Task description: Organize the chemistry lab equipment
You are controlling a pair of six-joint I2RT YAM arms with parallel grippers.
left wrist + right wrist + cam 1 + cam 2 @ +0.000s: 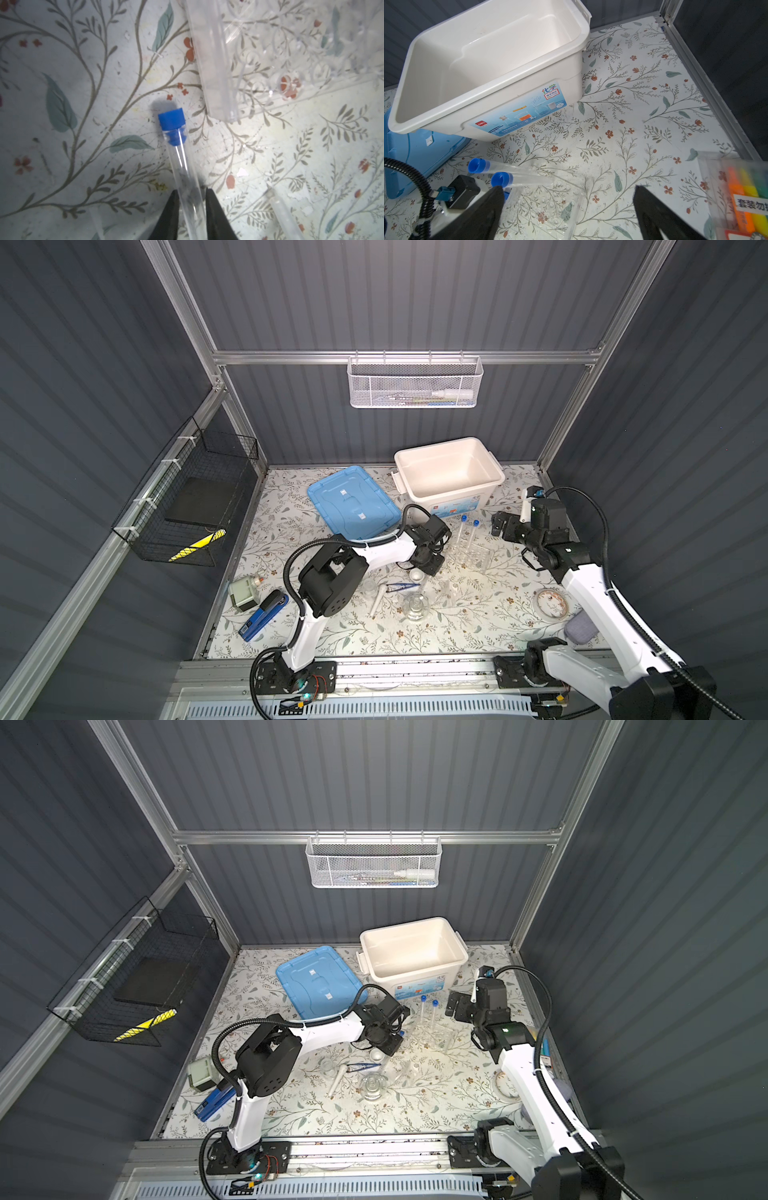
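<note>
Floral table | white tub | blue lid just left of tub | rack near tub's front | stapler well apart, front-left

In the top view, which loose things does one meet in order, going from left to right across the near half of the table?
blue-black stapler → white pestle → large round glass vessel → tape roll → grey pouch

Dark ribbed walls and aluminium framing enclose a floral tabletop. A white mesh basket hangs well beyond the left gripper.
</note>
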